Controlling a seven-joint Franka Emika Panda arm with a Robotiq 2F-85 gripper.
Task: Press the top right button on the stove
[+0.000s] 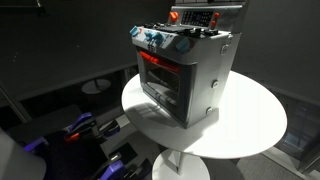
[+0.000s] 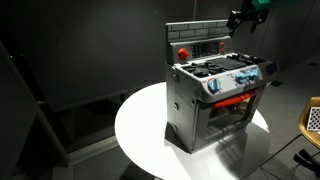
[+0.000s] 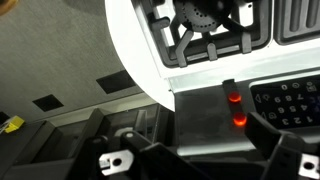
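Note:
The stove (image 1: 190, 75) is a small silver-grey toy oven with blue-and-red knobs and a red handle above the door window. It stands on a round white table (image 1: 250, 130) and shows in both exterior views (image 2: 215, 95). Its raised back panel (image 2: 200, 45) carries red controls. My gripper (image 2: 245, 18) hangs just above the panel's end, apart from it. In the wrist view the stove (image 3: 200, 120) has two glowing red buttons (image 3: 236, 110) and a keypad on its panel. These lie between my gripper's (image 3: 215, 140) spread dark fingers, which hold nothing.
The table's rim (image 2: 140, 130) curves round the stove, with bare white top in front. Dark curtains surround the scene. Black equipment with blue and red parts stands beside the table. A tan object (image 2: 312, 120) stands at the frame's edge.

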